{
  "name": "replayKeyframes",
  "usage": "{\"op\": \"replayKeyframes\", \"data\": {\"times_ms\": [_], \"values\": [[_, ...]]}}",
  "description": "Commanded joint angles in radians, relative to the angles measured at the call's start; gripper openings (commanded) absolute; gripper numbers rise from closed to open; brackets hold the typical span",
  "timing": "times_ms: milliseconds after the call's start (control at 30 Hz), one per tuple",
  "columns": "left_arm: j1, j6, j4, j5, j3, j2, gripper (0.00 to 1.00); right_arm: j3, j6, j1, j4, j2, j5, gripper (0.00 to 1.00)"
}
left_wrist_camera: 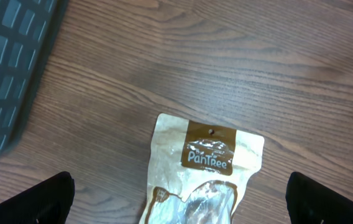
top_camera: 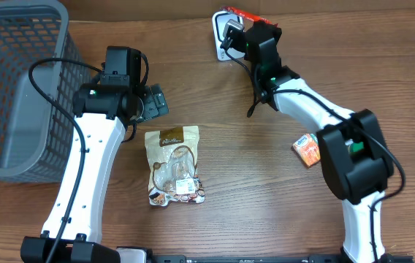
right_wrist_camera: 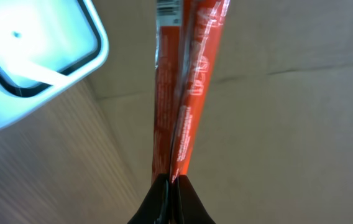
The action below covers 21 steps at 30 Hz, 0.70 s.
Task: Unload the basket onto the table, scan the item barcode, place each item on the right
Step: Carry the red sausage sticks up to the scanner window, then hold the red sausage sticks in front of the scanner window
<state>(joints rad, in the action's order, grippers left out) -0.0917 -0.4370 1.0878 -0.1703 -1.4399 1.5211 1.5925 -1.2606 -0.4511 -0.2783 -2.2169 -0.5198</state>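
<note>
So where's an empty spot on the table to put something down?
The biggest patch of bare wood is between the snack pouch and the orange box. There is also room along the far edge between the basket and the white scanner. It is crowded by the scanner, where the right gripper holds a red packet.

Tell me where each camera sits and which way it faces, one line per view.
Overhead: fixed above the table, looking down; left arm and right arm show, with grey basket, PanTree pouch, orange box.
Left wrist: on the left arm, facing down at the pouch's top; left gripper open, fingers at the bottom corners.
Right wrist: on the right arm, looking along the right gripper, shut on a red packet; white scanner upper left.
Shared: overhead and left wrist both show pouch and basket.
</note>
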Motion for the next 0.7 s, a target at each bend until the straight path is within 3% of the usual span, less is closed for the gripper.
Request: {"op": "replayKeyframes", "data": {"times_ms": [0, 300, 667], "values": [[0.0, 0.014, 0.0, -0.016, -0.008, -0.005, 1.0, 0.018, -0.168, 0.008, -0.076, -0.058, -0.048, 0.03], [0.0, 0.014, 0.0, -0.016, -0.008, -0.005, 1.0, 0.019, -0.204, 0.011, -0.229, -0.183, -0.109, 0.03], [0.0, 0.015, 0.0, -0.016, -0.008, -0.005, 1.0, 0.021, -0.233, 0.007, -0.245, -0.238, -0.159, 0.03]]}}
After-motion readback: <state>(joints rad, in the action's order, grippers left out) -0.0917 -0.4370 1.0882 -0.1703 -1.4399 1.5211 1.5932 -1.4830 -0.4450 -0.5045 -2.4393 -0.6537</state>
